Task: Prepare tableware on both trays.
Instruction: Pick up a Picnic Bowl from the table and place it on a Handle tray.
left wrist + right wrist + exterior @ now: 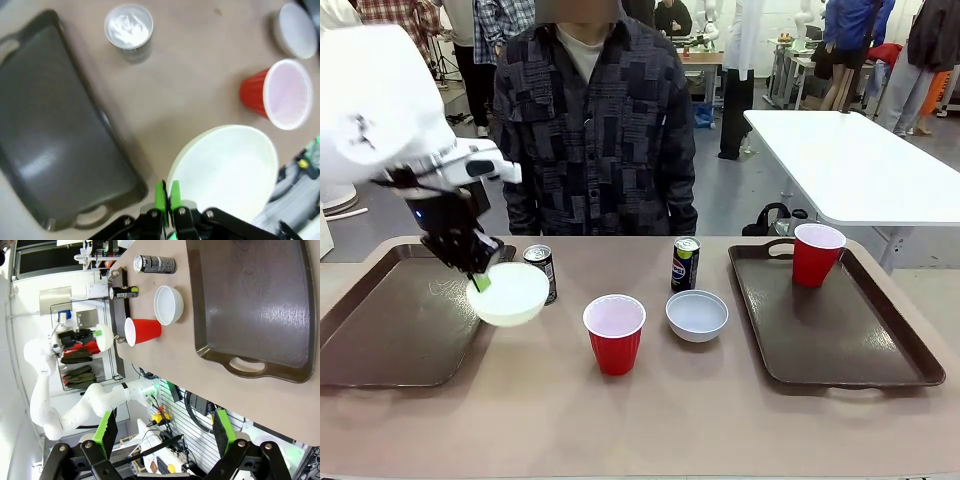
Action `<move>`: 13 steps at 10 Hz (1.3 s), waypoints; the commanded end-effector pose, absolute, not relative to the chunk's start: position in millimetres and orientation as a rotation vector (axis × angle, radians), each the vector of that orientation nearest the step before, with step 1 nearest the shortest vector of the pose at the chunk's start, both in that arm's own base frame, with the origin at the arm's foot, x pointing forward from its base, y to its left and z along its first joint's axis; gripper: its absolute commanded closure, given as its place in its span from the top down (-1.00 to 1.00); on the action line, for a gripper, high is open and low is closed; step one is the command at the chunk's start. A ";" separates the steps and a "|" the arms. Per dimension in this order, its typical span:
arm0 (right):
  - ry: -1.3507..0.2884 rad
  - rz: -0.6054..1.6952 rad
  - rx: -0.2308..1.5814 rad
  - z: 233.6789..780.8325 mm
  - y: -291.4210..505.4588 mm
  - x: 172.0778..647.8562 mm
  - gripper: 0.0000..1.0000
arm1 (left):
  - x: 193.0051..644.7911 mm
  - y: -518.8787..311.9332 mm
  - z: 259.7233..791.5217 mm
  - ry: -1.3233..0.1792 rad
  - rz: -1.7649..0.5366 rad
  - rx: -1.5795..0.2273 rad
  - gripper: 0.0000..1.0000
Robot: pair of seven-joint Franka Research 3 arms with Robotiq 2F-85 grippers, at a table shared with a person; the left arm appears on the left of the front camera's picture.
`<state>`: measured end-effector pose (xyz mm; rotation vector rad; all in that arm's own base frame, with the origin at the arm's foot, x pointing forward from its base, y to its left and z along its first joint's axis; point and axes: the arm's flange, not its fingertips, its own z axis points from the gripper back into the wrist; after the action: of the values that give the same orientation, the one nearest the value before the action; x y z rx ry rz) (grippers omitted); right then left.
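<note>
My left gripper (480,280) is shut on the left rim of the cream-white bowl (515,295), which hangs just above the table by the right rim of the left tray (390,330). In the left wrist view the green pads (161,200) pinch the bowl's (225,170) rim, with the tray (50,130) beside it. One dark can (541,265) stands just behind the bowl, another can (685,262) at the middle. A red cup (615,332) and the grey-white bowl (697,315) stand on the table. A second red cup (817,253) stands on the right tray (850,340). My right gripper (164,430) is open, off to the side of the right tray (250,305).
A person in a dark patterned shirt (590,130) stands at the far side of the table. A white table (850,160) stands behind at the right. Bare tabletop (620,420) runs along the near edge.
</note>
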<state>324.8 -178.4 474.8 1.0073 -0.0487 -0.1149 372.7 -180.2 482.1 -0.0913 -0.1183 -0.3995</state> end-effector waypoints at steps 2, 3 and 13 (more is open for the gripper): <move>-0.056 -0.117 1.031 475.8 -179.0 325.3 1.00 | 376.1 -169.7 495.5 -0.137 -0.419 -0.122 -1.00; -0.056 -0.117 1.031 475.8 -179.0 325.3 1.00 | 383.4 -156.3 495.0 -0.129 -0.431 -0.144 -1.00; -0.056 -0.117 1.031 475.8 -179.0 325.3 1.00 | 408.5 45.0 481.3 -0.180 -0.054 -0.011 -1.00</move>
<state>324.3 -179.1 474.9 1.0075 -0.0493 -0.1165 411.1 42.5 486.3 -0.0547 -0.1523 -0.0973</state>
